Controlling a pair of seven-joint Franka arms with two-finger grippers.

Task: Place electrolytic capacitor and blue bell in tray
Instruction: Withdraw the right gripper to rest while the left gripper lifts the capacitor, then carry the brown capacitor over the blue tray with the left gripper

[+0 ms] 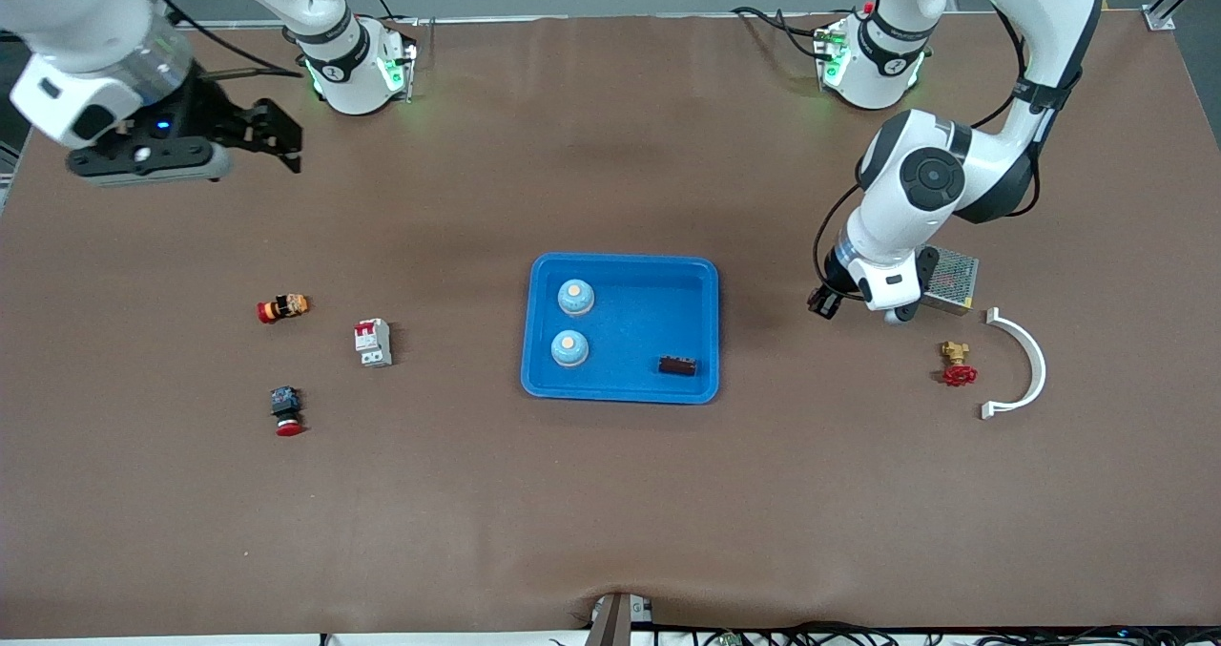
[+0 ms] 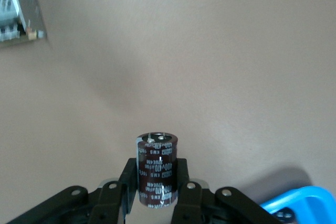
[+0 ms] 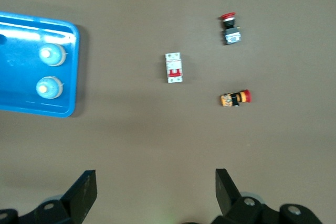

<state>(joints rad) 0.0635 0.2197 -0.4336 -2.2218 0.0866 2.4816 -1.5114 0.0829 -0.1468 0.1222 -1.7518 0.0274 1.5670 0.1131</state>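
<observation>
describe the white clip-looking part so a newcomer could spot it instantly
Start at the left arm's end of the table. Beside the red-handled brass valve lies a white curved bracket. It is the only thin, half-ring arc with small feet at both ends.

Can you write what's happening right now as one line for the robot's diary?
left gripper: shut on capacitor, over bare table beside tray | right gripper: open, moving | tray: two bells, one dark part
</observation>
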